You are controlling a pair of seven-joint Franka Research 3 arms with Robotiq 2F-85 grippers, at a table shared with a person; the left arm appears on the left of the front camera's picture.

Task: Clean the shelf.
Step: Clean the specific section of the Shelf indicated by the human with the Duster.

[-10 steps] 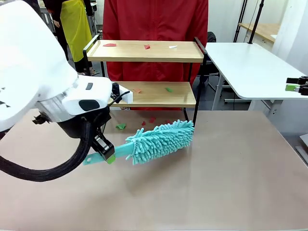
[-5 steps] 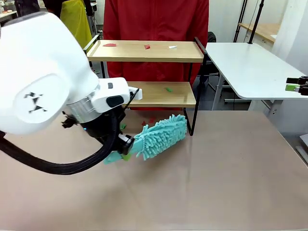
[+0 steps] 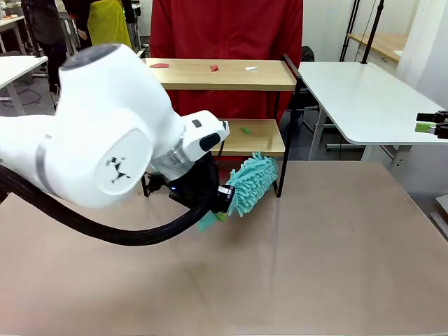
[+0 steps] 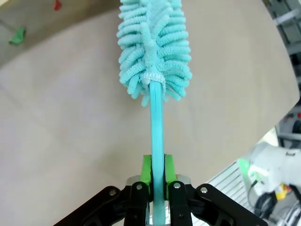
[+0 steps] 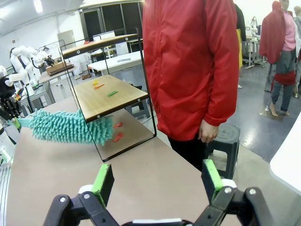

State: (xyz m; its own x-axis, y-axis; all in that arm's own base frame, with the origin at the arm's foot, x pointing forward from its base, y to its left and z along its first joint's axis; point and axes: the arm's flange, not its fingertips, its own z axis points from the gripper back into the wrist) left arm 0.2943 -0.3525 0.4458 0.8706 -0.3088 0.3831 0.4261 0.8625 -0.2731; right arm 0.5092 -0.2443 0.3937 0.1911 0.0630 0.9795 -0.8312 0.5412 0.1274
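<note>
item: shelf, two wooden boards in a black frame, upper centre of the front view, standing at the far edge of the desk; a person in a red jacket stands behind it.

tool: teal fluffy duster, head at the foot of the shelf's right front leg. in the right wrist view the duster reaches from the left with its tip under the lower board, low over the desk.

left pincer: narrow, green pads clamped on the duster's thin teal handle, bottom centre of the left wrist view.

right pincer: wide, nothing between the pads, bottom of the right wrist view, well apart from the shelf.

debris: red scrap, a second red scrap and a white one on the top board; green scrap on the lower board; red scraps on the desk beneath.

progress, as judged: early. both boards carry scraps; neither looks wiped. left: sweep top board, lower board, then the desk under them.
</note>
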